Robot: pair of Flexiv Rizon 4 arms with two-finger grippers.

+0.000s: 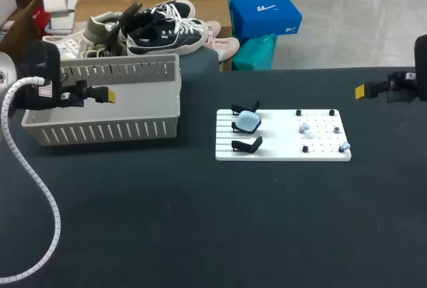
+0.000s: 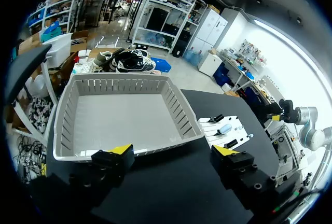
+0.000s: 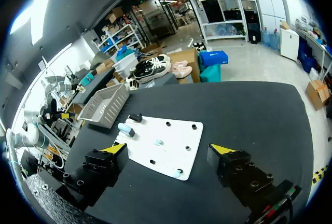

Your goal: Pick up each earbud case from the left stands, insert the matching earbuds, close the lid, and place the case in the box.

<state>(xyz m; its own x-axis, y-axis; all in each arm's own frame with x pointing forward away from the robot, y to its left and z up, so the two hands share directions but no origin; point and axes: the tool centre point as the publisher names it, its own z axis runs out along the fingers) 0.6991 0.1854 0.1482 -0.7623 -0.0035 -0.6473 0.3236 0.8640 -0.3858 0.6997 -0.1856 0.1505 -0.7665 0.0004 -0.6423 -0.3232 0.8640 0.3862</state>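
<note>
A white board [image 1: 280,149] lies at the table's middle, with three black stands along its left side. The middle stand holds a light blue earbud case [image 1: 248,122]; the other two stands [image 1: 245,145] are bare. Two small pale earbuds [image 1: 305,128] [image 1: 344,147] sit among black pegs on the board's right half. My left gripper [image 1: 107,94] hovers open over the grey basket's near rim, far left of the case [image 2: 225,129]. At the right table edge my right gripper [image 1: 361,90] is open, well away from the board [image 3: 171,133], the case [image 3: 124,128] and the earbuds [image 3: 159,142].
A grey slatted basket [image 1: 107,128] stands at the back left, with nothing inside it in the left wrist view [image 2: 62,125]. My left arm's white cable [image 1: 40,188] trails over the left side of the table.
</note>
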